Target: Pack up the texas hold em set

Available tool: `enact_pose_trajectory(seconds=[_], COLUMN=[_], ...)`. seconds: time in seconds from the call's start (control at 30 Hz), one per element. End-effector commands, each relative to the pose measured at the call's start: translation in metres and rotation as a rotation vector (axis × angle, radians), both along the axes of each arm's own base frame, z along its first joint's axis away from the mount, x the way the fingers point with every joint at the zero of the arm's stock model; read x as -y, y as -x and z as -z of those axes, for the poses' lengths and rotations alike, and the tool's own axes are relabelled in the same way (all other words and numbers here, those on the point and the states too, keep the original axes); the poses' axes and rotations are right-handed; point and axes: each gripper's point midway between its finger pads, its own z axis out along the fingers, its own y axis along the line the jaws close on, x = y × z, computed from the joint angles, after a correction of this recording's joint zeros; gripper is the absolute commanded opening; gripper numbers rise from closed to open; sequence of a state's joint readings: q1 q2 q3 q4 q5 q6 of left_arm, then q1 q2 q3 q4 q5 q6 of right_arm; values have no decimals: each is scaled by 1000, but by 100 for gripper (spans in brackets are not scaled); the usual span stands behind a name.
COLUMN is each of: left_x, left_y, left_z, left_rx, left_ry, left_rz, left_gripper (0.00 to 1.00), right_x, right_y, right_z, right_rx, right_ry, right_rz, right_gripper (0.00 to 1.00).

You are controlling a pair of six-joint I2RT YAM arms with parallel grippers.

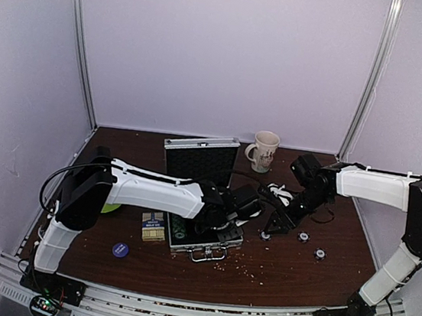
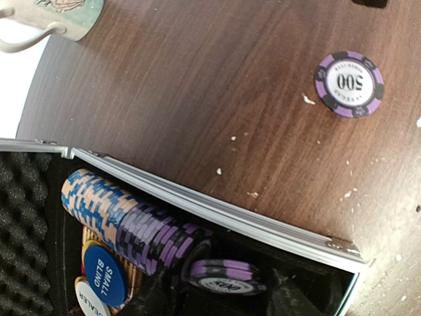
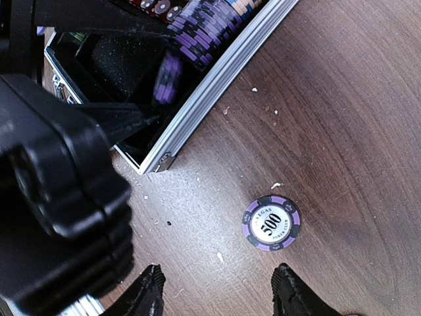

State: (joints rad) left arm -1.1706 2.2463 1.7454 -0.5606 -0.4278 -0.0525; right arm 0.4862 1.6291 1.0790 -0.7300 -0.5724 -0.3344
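The small silver aluminium briefcase (image 1: 199,160) lies open on the dark wooden table (image 1: 281,278), lid upright at its back. Inside, a row of striped round poker chips (image 2: 125,217) runs along its right wall, round dealer buttons (image 2: 105,276) beside the row. Just left of the case lies the small card deck box (image 1: 154,226); further left and nearer, a round blue button (image 1: 120,249). Right of the case lie three loose chips (image 1: 303,236). Behind the case, to its right, stands the beige patterned mug (image 1: 263,150).

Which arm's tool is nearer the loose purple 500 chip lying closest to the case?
Right. The right tool hangs just beside the chip, jaws open; the left tool sits inside the case, across its wall from the chip.
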Motion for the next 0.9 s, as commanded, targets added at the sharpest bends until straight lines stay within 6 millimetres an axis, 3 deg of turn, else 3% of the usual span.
enact_pose_trajectory(seconds=[0.0,0.43,0.73,0.87], left_x=[1,-5,-11,-14], left_y=[-4,-7,-5,-8], left_z=[14,7,-25,-27], left_rx=[-15,-40,-53,-79], left_ry=[-13,11,107,134], left_rz=[4,-17,12,2], left_gripper=[56,62,68,69], right_x=[-2,-2,-2,-2], right_y=[-2,-1,-1,-2], right_z=[-3,-3,-5,-5], right_rx=[2,-1,1,3], right_ry=[-14,-14,-16,-16], right_rz=[-4,-4,-4,-4], right_gripper=[57,57,57,57])
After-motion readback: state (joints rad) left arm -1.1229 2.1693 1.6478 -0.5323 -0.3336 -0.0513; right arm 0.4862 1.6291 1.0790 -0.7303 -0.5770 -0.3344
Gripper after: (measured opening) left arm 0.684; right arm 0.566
